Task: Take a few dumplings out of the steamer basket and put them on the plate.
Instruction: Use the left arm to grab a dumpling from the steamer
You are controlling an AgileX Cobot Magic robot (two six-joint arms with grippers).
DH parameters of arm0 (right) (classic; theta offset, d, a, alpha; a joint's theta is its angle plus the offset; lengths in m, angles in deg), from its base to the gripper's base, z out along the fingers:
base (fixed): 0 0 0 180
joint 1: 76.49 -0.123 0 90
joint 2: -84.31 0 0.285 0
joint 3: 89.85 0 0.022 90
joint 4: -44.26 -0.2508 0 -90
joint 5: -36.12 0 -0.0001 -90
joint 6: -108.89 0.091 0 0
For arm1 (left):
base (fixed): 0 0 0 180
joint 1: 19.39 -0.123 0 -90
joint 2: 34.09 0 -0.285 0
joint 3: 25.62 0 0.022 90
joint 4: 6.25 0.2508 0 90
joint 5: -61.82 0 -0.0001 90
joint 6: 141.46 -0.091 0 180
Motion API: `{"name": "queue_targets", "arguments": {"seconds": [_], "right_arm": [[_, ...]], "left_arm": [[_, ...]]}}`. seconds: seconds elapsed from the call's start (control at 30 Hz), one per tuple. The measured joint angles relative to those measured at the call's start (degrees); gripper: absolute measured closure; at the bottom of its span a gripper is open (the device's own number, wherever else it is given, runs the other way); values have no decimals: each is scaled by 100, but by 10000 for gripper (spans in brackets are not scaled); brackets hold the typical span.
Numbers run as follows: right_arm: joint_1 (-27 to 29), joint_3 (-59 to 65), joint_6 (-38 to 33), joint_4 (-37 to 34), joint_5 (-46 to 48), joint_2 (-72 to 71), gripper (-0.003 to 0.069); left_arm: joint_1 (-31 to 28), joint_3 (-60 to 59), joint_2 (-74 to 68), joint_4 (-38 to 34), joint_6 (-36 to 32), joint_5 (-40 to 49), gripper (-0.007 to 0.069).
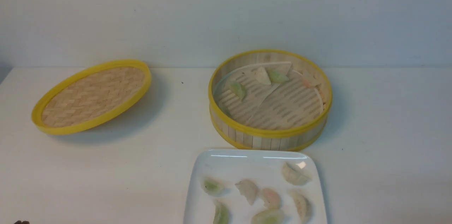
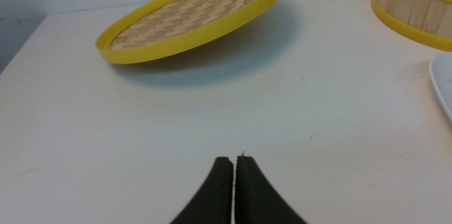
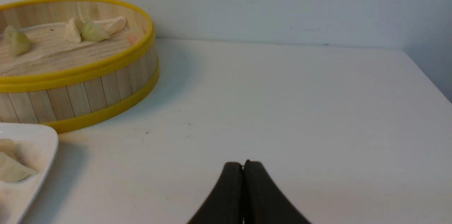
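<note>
Left gripper (image 2: 233, 160): black fingers pressed together, nothing between them, low over the bare white table (image 2: 141, 139). Ahead of it and well apart, flat woven lid (image 2: 192, 8) with yellow rim, tilted, shadow beneath its raised side. Farther toward the right arm's side, steamer basket (image 1: 270, 133) and, nearer than the basket, plate (image 1: 229, 162).

Right gripper (image 3: 243, 165): fingers likewise closed tight and empty, low over bare table. Ahead of it and toward the left arm's side, the basket, round, slat-walled, yellow-rimmed, open on top; closer in on that same side, one rounded corner of the glossy white square plate, just beside the basket's near wall.

Dumplings (image 1: 248, 190): seven on the plate, pale and pleated, some green-tinted, one pinkish, loosely scattered; at least four more on the pale liner (image 1: 282, 107) inside the basket, toward its far wall, all well apart from both grippers
</note>
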Motion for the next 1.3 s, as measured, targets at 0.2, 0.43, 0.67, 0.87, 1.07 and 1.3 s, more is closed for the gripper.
{"name": "queue_targets", "arguments": {"seconds": [0.2,0.43,0.67,0.87,1.07,1.3], "right_arm": [[0,0,0,0,0,0,673],[0,0,0,0,0,0,673],[0,0,0,0,0,0,673],[0,0,0,0,0,0,673],[0,0,0,0,0,0,673],[0,0,0,0,0,0,673]], "left_arm": [[0,0,0,0,0,0,631],[0,0,0,0,0,0,631],[0,0,0,0,0,0,631],[0,0,0,0,0,0,631],[0,0,0,0,0,0,631],[0,0,0,110,0,0,631]]}}
